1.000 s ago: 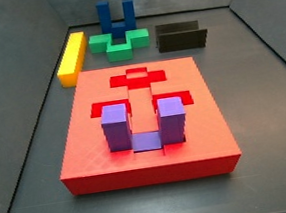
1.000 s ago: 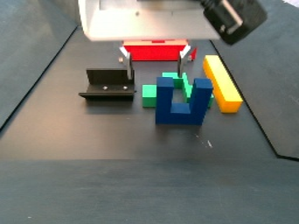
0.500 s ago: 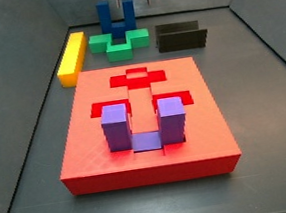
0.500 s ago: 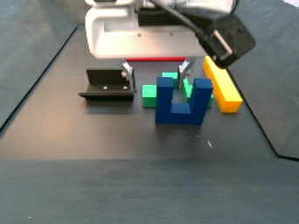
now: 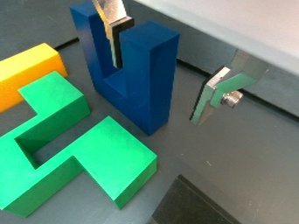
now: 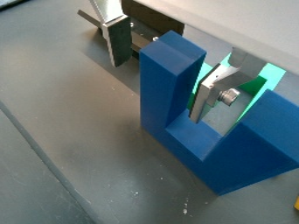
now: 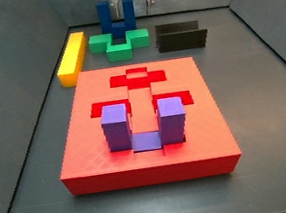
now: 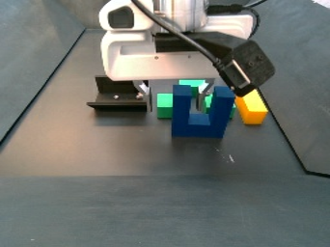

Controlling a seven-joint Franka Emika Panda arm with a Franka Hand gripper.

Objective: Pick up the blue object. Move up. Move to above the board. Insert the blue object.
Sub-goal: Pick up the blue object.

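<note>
Side view shows the board [image 7: 143,129] largest, well apart from the blue object [image 8: 204,114] standing upright on the table [image 8: 154,193]. Over it, the gripper [image 6: 163,63] straddles one prong, fingers [image 5: 216,93] apart, not clamping.

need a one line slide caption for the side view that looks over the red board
Gripper lowered open over the dark blue U-shaped block, behind the large red board holding a purple U-shaped block.
</note>
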